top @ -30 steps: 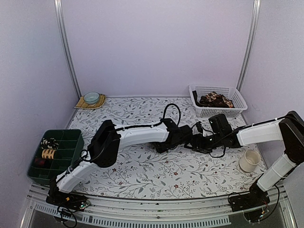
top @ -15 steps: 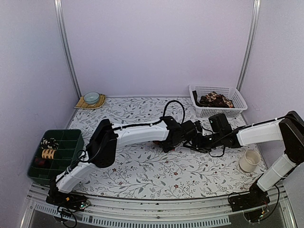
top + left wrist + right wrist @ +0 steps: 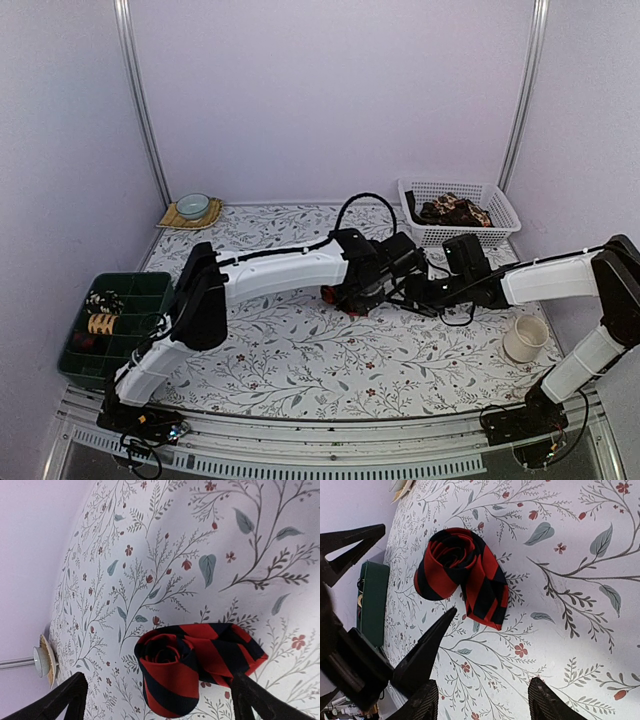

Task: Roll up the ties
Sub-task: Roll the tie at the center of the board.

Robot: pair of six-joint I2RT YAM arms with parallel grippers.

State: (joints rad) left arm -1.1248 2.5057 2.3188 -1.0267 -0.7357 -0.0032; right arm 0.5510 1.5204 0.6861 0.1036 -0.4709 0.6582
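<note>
Top external view: on the floral surface [image 3: 300, 370], right of centre, the left claw [image 3: 159, 680] is wide open above the rolled red-and-black tie [image 3: 210, 650] (a loose coil, untouched). The right claw [image 3: 484, 692] is parted and empty just right of it.

Both close wrist cameras share the tie [image 3: 200, 662]; overhead barely, perhaps.

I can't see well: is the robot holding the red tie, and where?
No, nothing is held. The rolled red tie lies on the table below the open left fingers; right fingers open too.
</note>
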